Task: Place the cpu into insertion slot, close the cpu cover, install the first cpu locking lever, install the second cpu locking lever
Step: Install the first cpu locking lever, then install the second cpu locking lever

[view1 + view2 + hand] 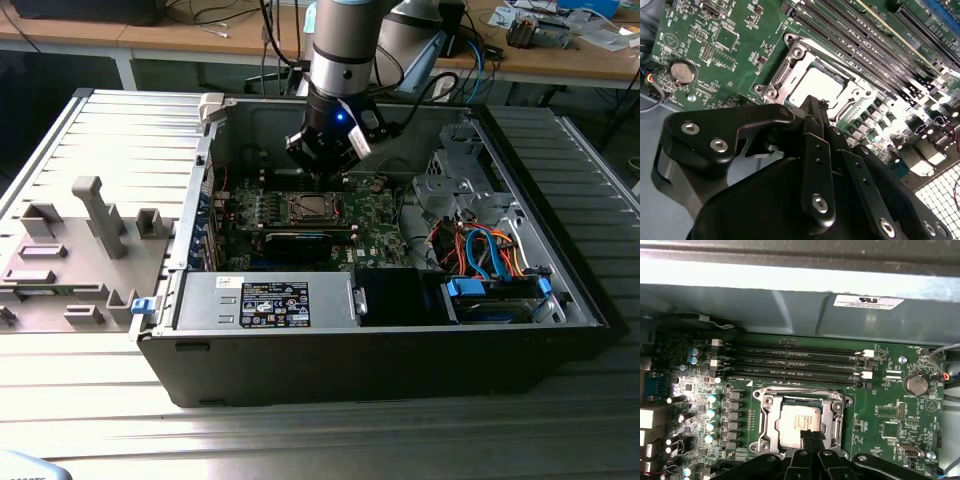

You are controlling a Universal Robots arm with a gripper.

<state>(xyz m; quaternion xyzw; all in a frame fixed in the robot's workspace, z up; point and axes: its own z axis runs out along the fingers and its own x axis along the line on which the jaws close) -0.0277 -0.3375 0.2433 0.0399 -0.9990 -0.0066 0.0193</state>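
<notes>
The cpu lies flat in the insertion slot on the green motherboard, its silver-grey top showing in both wrist views. The cpu cover, a silvery frame, lies down around the chip, with the chip showing through its window. My gripper hangs just above one edge of the cpu, its black fingers pressed together with nothing between them. In the exterior view the gripper is inside the open computer case, right over the socket. I cannot make out the locking levers.
Long black memory slots run beside the socket, and a coin battery sits on the board. A black expansion card, a power supply and cable bundles fill the case. A grey fixture plate lies at the exterior view's left.
</notes>
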